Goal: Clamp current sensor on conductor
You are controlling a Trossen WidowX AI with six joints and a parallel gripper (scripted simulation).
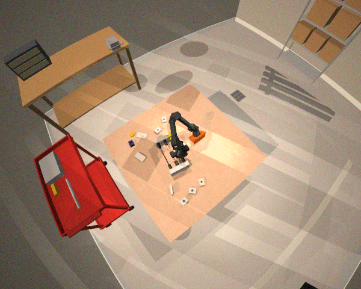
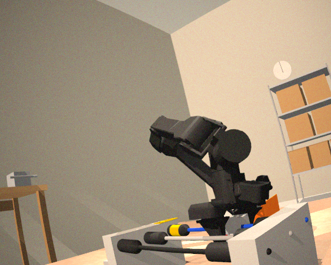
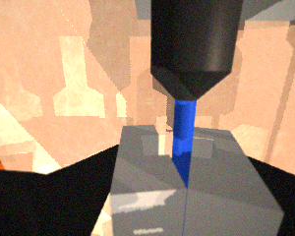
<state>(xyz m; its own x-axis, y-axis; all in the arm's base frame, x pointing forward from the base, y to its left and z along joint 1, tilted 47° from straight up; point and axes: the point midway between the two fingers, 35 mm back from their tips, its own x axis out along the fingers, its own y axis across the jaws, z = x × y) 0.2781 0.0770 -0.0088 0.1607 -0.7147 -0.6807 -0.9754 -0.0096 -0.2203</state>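
My gripper (image 1: 181, 158) (image 2: 217, 229) (image 3: 173, 152) is shut on the grey split-core sensor (image 2: 237, 223) (image 3: 226, 172), one black finger on each side. The sensor sits around the blue conductor (image 2: 196, 229) (image 3: 184, 123). Its two halves meet at a thin seam in the wrist view; whether the latch has caught cannot be told. Pale markings show on its left half, but no arrow can be made out. A yellow marker (image 1: 169, 135) (image 2: 166, 220) lies on the far end block (image 1: 162, 141) (image 2: 148, 236); its lettering is unreadable.
A white conductor (image 2: 194, 238) and a black conductor (image 2: 171, 249) run beside the blue one to the near end block (image 1: 179, 168) (image 2: 285, 236). A black sleeve (image 3: 194, 39) stands close beyond the sensor. The arm's base is at an orange block (image 1: 197, 137). Small white pieces lie around.
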